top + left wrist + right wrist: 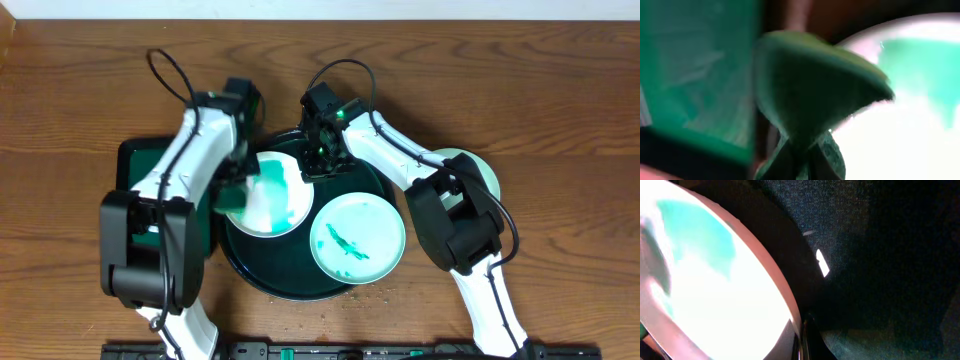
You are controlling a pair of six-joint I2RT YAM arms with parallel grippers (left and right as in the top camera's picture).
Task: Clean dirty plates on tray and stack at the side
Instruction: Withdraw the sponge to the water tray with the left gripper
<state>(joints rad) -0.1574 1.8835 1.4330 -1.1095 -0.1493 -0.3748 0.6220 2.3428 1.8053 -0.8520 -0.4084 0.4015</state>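
Left gripper pinches green sponge above left edge of smeared plate; right gripper pressed together at its right rim. Round tray centre: smeared plate far-left, streaked plate near-right. Plates likely stiff, light, slick, chippable; grab rims.

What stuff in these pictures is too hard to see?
Third plate: overhead, mostly hidden under the right arm.
Green wiper in the left hand: left wrist view, too blurry to name.
Right hand grip: overhead too small, right wrist view too dark.
Smeared plate: right wrist view, washed out by glare.
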